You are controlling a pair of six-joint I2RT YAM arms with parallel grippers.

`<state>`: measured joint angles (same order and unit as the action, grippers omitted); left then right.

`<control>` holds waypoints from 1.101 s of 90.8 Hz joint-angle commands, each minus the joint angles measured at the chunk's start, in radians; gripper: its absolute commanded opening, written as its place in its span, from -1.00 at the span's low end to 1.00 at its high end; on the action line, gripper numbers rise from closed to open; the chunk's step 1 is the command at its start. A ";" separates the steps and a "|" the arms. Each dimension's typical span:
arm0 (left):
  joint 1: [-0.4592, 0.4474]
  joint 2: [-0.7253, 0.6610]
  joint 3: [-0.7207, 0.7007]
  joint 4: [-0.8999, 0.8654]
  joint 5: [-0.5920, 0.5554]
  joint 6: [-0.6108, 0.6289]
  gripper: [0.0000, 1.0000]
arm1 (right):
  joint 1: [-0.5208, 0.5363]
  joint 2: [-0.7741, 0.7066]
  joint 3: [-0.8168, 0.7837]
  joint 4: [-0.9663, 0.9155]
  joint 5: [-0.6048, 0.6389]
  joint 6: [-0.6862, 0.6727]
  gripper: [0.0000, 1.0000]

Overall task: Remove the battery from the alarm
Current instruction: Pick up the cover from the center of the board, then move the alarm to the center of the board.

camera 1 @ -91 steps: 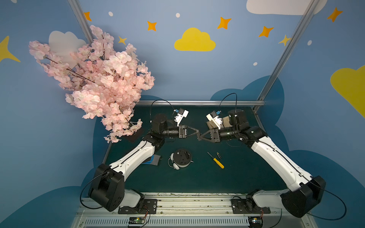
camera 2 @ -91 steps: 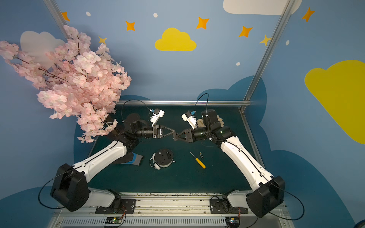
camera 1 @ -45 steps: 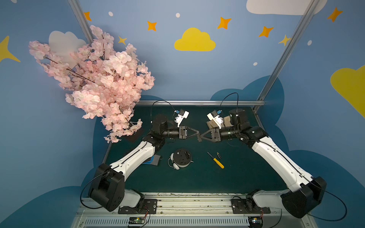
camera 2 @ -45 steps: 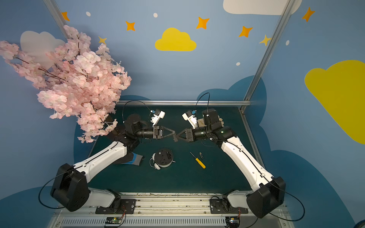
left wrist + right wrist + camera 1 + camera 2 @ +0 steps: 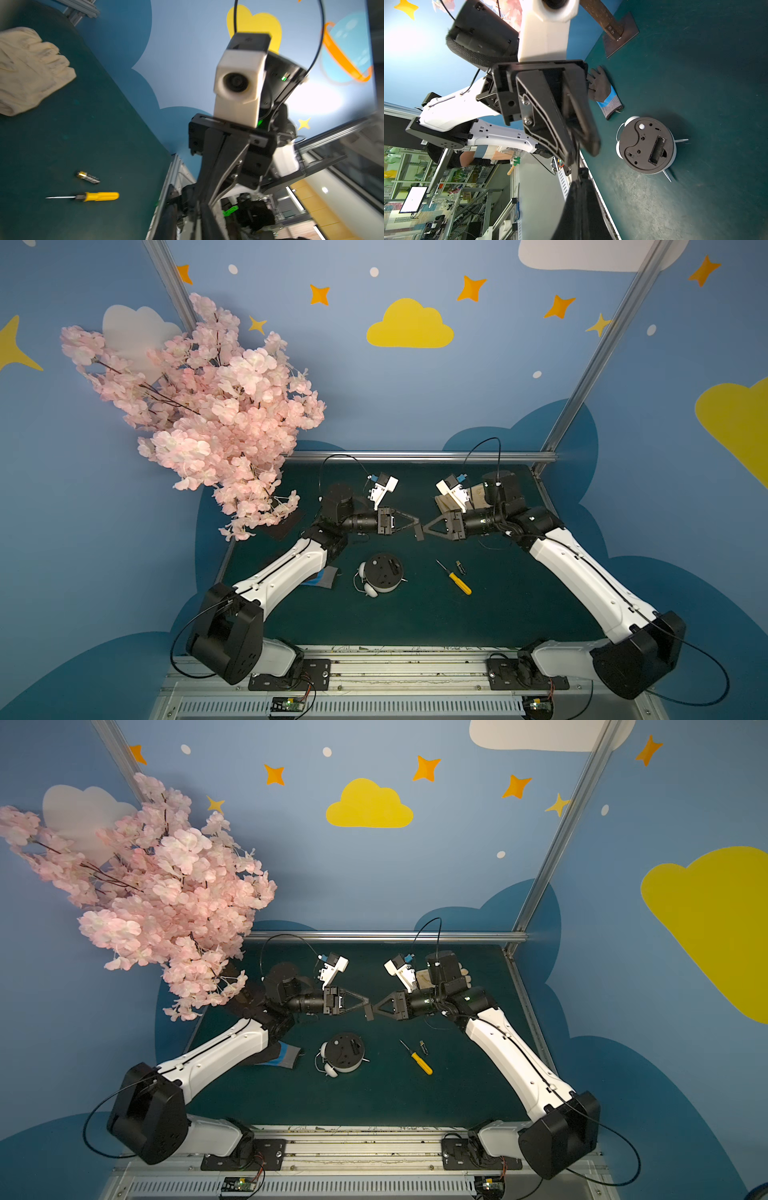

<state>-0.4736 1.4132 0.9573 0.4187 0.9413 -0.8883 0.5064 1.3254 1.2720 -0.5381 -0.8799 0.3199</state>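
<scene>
The alarm (image 5: 384, 572) lies face down mid-table, dark back panel up, and its battery slot (image 5: 657, 151) shows empty. To its right on the mat, the battery (image 5: 460, 567) lies beside a yellow-handled screwdriver (image 5: 455, 577); the left wrist view also shows the battery (image 5: 88, 177). Both arms meet tip to tip above the table behind the alarm. My right gripper (image 5: 424, 529) is shut on a small dark flat piece (image 5: 419, 534). My left gripper (image 5: 413, 524) faces it with its fingers (image 5: 550, 124) parted, open around that piece.
A dark glove with a blue cuff (image 5: 604, 93) lies left of the alarm, partly under my left arm. A cream glove (image 5: 27, 70) sits at the back right. The blossom tree's base plate (image 5: 620, 35) stands at the back left corner.
The left gripper's fingers have spread apart while the right gripper has closed on the small dark piece between them. Both arms have stayed almost in place.
</scene>
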 commanded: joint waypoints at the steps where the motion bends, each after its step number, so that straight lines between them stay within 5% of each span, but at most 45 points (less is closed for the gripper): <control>1: 0.028 -0.054 -0.017 -0.164 -0.088 0.097 0.22 | -0.012 -0.007 -0.007 -0.053 0.003 -0.056 -1.00; 15: 0.075 -0.187 -0.024 -0.581 -0.353 0.346 0.44 | -0.028 0.027 -0.030 -0.137 0.058 -0.100 -1.00; 28: 0.078 -0.217 -0.080 -0.843 -0.631 0.407 0.57 | -0.029 0.060 -0.081 -0.127 0.116 -0.079 -1.00; 40: 0.075 -0.156 -0.141 -0.923 -0.767 0.446 0.57 | -0.021 0.101 -0.099 -0.115 0.152 -0.023 -1.00; 57: 0.070 -0.027 -0.144 -0.877 -0.743 0.454 0.46 | 0.008 0.151 -0.112 -0.092 0.194 0.036 -1.00; 84: 0.046 0.187 -0.060 -0.782 -0.609 0.520 -0.02 | 0.050 0.253 -0.118 -0.053 0.208 0.141 -1.00; 100: 0.036 0.257 -0.001 -0.765 -0.564 0.572 -0.03 | 0.081 0.268 -0.172 0.016 0.250 0.211 -1.00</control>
<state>-0.4225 1.6157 0.9318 -0.3534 0.3332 -0.3775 0.5678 1.5852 1.1263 -0.5808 -0.6628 0.4698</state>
